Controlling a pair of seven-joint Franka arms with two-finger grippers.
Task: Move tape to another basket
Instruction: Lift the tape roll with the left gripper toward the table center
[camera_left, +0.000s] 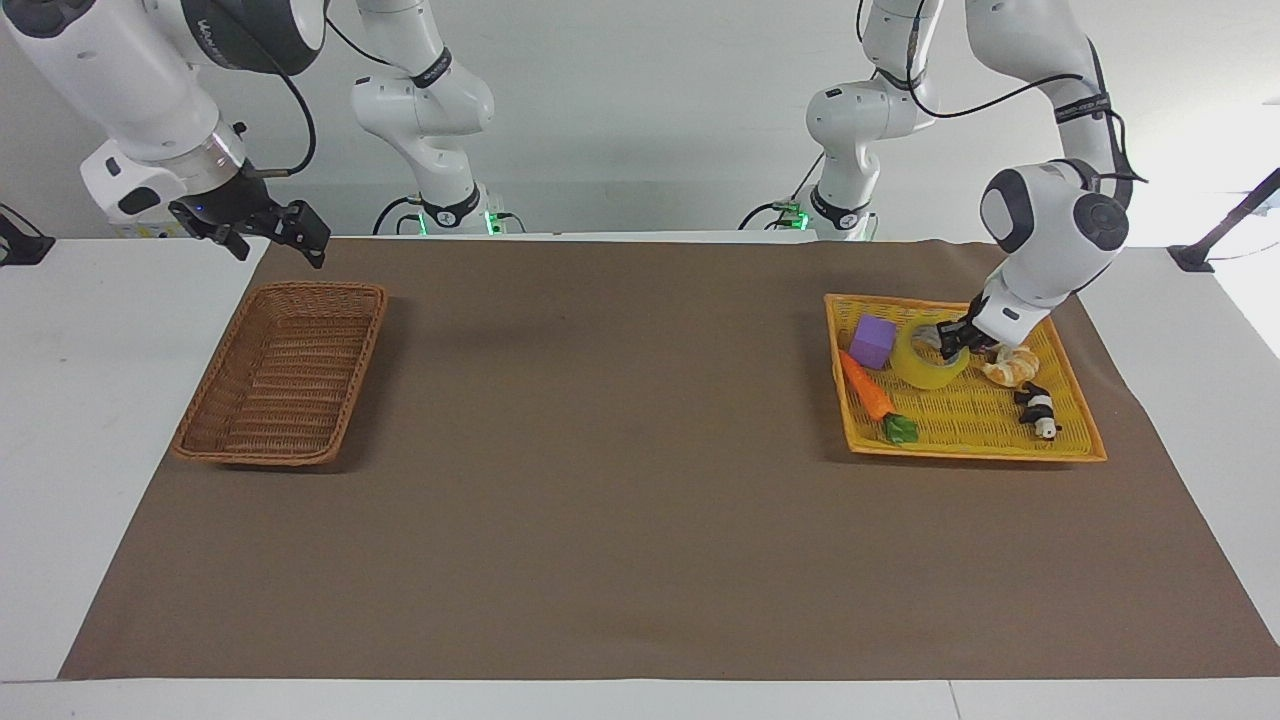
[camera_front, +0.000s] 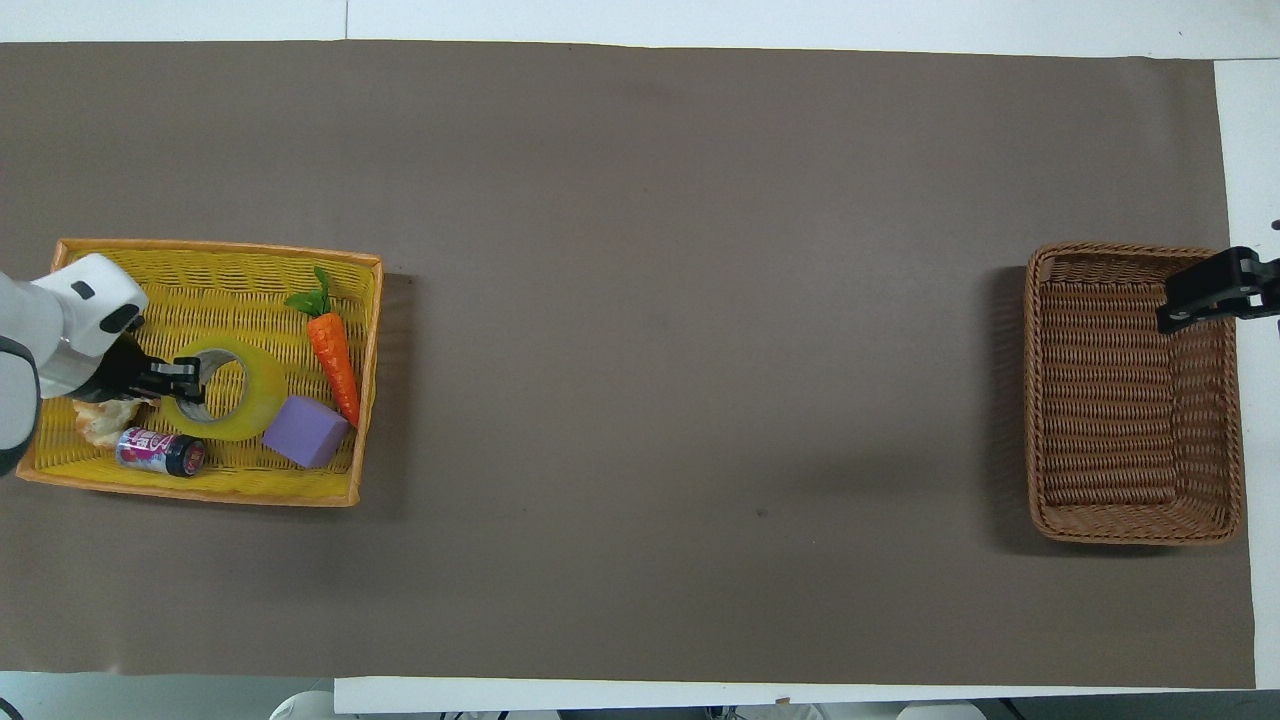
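Left hand (camera_left: 952, 341) clamped on tape (camera_left: 926, 365) — apparently lifted — over yellow tray (camera_left: 1075, 440); right hand open and empty.

Materials and finishes on the table

The tape (camera_left: 930, 362) is glossy, translucent yellow film on a pale core. It sits in a bright yellow-orange woven tray (camera_left: 1075, 440) of coarse, ribbed weave. The basket (camera_left: 285, 372) is brown wicker, rough and matt, with a darker rim. A matt brown paper-like sheet (camera_left: 640, 520) covers the smooth white tabletop (camera_left: 60, 420). The purple block (camera_left: 874, 342) looks matt and foam-like; the carrot (camera_left: 866, 385) is smooth orange plastic. The arm shells (camera_left: 1050, 215) are glossy white plastic, and both grippers' parts are matt black
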